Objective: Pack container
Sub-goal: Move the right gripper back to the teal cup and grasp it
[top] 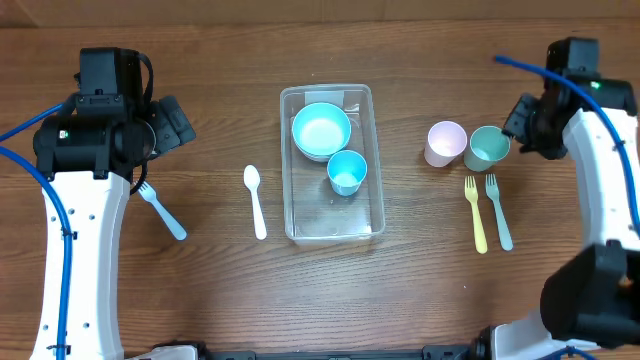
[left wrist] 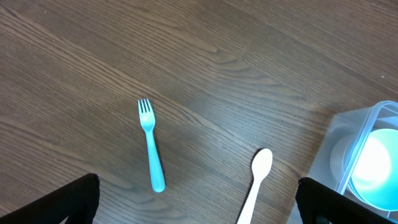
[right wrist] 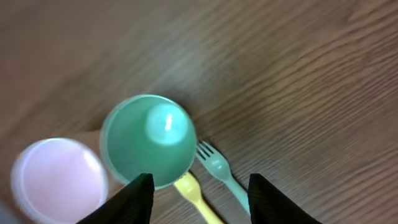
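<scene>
The left gripper is seen above the wooden table towards its left edge, its jaws spread wide with nothing held between them; just beside it, nearer the robot's edge, a blue fork is laid flat with its tines pointed at the far edge; a white spoon is laid further right, bowl end away from the robot, just beside the left wall of the container; the clear container is placed at the middle of the table, its long sides running from the far edge towards the robot; a large blue bowl is held in its far end and a smaller blue cup is set touching that bowl; a pink cup and a green cup are stood upright side by side towards the right edge; a yellow fork and a pale green fork are laid parallel just below them; the right gripper is hung just right of the green cup, jaws parted about halfway, nothing gripped
</scene>
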Controlling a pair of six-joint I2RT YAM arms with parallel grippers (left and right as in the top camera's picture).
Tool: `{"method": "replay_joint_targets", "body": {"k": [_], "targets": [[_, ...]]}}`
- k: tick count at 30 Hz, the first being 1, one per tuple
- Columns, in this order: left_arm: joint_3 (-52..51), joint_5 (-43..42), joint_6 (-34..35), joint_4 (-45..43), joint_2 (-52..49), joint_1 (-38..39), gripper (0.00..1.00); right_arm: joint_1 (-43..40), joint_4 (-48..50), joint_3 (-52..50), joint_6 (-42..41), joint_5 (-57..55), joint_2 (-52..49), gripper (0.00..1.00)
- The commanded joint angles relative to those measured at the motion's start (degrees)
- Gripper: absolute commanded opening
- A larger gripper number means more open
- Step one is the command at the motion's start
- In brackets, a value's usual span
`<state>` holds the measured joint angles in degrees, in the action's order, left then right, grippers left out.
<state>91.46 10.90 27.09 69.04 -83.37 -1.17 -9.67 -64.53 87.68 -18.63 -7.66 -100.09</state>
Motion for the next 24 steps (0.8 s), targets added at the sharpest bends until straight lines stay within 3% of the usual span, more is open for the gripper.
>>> {"method": "replay_joint_targets", "body": {"k": [1, 5, 24], "targets": [[0.6, -0.4, 1.0, -0.1, 0.6, -0.3, 1.00, -0.4, 2.5, -4.3, 1.3, 1.4, -2.9, 0.51], [0.6, -0.4, 1.0, -0.1, 0.6, -0.3, 1.00, -0.4, 6.8, -7.5, 1.3, 3.4, -3.0, 0.51], [0.6, -0.4, 1.0, -0.1, 0.6, -0.3, 1.00, -0.4, 7.5, -8.4, 2.2, 3.3, -3.0, 0.56]]}}
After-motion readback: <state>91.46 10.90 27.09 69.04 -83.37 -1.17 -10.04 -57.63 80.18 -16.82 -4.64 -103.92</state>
